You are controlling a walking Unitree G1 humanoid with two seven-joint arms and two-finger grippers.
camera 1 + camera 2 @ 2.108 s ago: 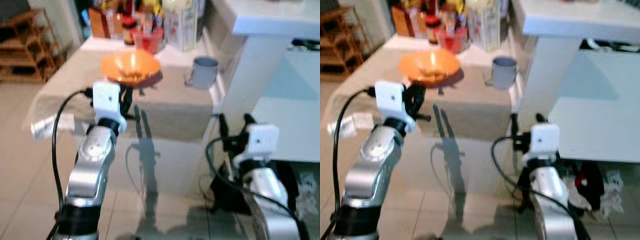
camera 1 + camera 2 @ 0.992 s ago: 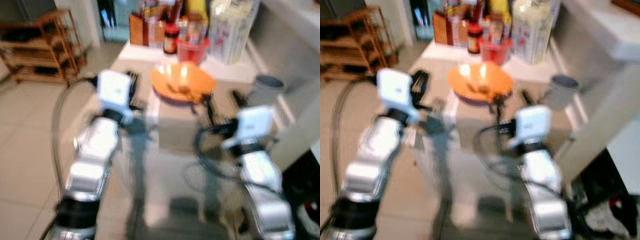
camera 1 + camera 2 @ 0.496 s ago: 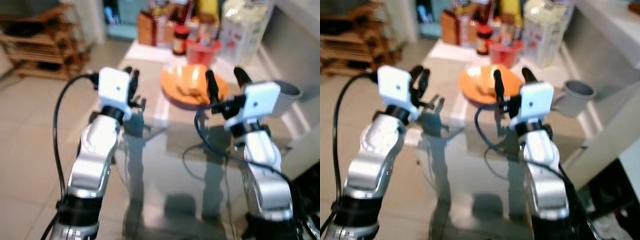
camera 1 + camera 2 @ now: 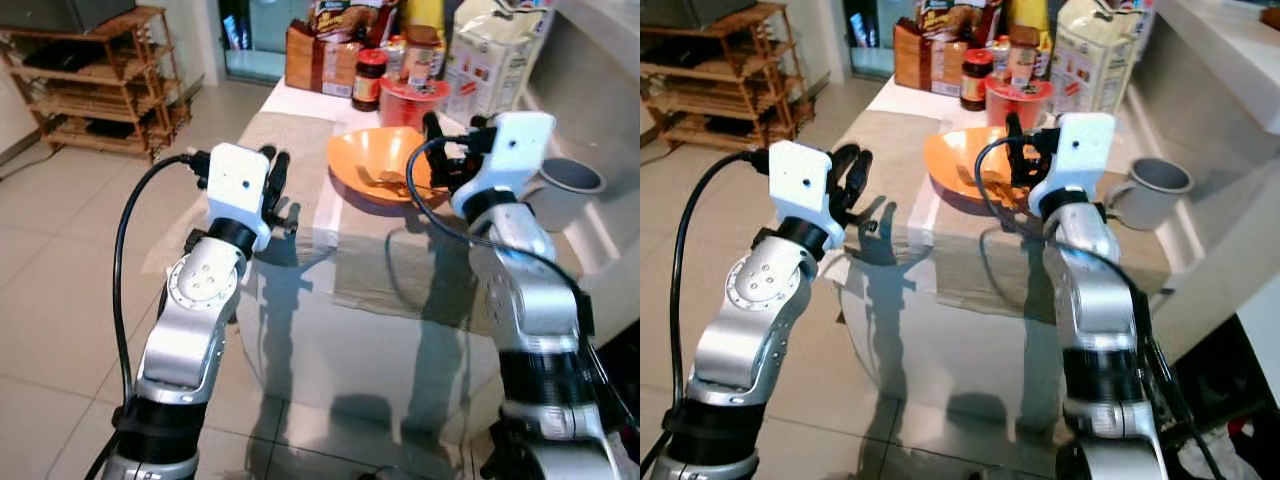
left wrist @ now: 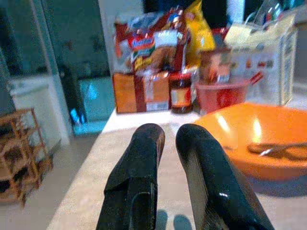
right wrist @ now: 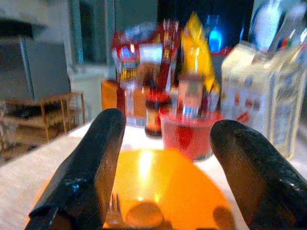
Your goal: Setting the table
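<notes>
Right pincer (image 4: 1025, 150) stood wide over your bowl (image 4: 375, 168), left pincer (image 4: 277, 180) narrow, idle; approach step, next lower and grip rim.

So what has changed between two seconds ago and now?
The right gripper has risen from low beside the table to the orange bowl, fingers open over its near rim. The left gripper has stayed raised and holds nothing. Bowl and grey mug stayed where they were.

Glossy orange plastic-looking bowl (image 4: 385, 164); matt grey mug (image 4: 564, 192); woven cloth runner (image 4: 385, 265) on a reflective glass table (image 4: 350, 350); wooden shelf (image 4: 95, 80); glossy floor tiles (image 4: 60, 260).
</notes>
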